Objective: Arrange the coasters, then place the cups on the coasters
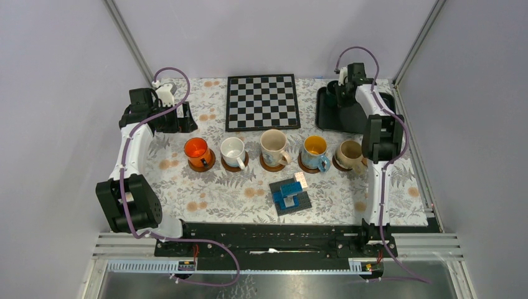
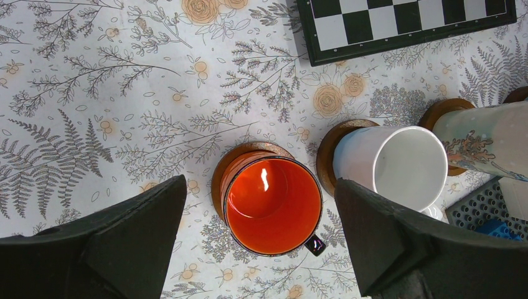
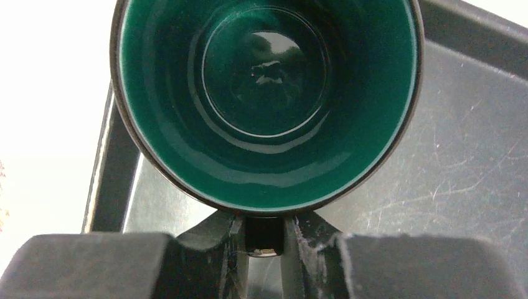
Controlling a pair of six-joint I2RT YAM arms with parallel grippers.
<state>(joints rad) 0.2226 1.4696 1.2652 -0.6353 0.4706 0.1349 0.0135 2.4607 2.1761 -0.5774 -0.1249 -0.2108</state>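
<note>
Five cups stand in a row, each on a brown coaster: orange cup (image 1: 198, 151), white cup (image 1: 233, 151), patterned cream cup (image 1: 273, 147), blue cup (image 1: 315, 149), beige cup (image 1: 349, 153). My left gripper (image 1: 180, 117) hangs open, high at the back left. Its wrist view looks down on the orange cup (image 2: 272, 204) on its coaster (image 2: 246, 151) and on the white cup (image 2: 398, 165). My right gripper (image 3: 264, 240) is over the black tray (image 3: 436, 187) at the back right. It is shut on the handle of the dark green cup (image 3: 268, 99).
A chessboard (image 1: 262, 101) lies at the back centre, left of the black tray (image 1: 327, 112). A grey plate with blue and white blocks (image 1: 291, 194) sits in front of the cup row. The right arm (image 1: 380, 137) reaches over the beige cup's right side.
</note>
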